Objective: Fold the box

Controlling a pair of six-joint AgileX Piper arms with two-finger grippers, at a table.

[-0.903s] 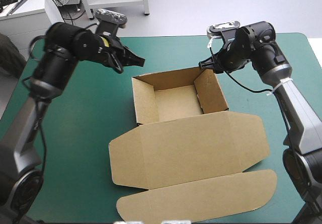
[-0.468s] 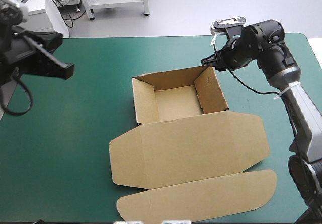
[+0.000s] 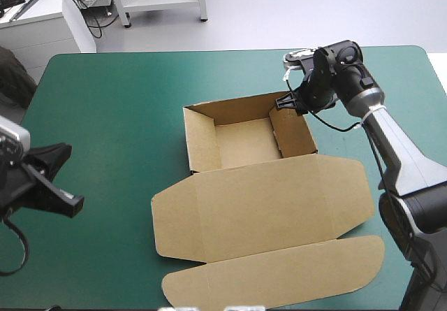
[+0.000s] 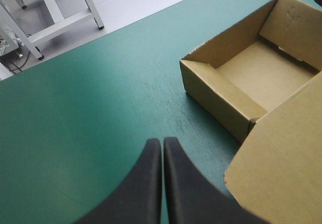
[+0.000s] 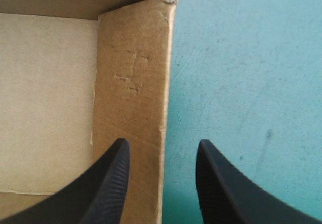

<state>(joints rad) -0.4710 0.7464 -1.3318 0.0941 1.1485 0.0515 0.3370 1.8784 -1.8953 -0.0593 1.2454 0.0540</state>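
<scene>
My left claw (image 4: 162,144) is clenched and holds nothing. Its two black fingers (image 4: 143,183) press together into one point. It hangs over the bare teal-green surface (image 3: 126,101) by the left edge, toward the near-left corner and well apart from the box (image 3: 258,199). From this wrist the box lies ahead and off to one side, with open cover between.

The box is brown board and sits about mid-surface. It forms an open tray with the walls raised and tucked, on the side toward the far edge. The lid lies flat on the cover, running from the tray's near wall toward the near edge. A rounded flap spreads at each end of the lid, left and right. A long tuck flap with rounded ends lies nearest the near edge.

My right claw (image 5: 162,143) is released, with its fingers standing well apart. It is at the tray's far-right corner, astride the right wall. One finger is over the wall's inner face and the other is outside it, over the teal-green cover. The wall's top edge runs between them. I cannot tell whether either finger touches the board. The inner face there shows a few small creases, and the corner's top edge looks slightly frayed.
</scene>
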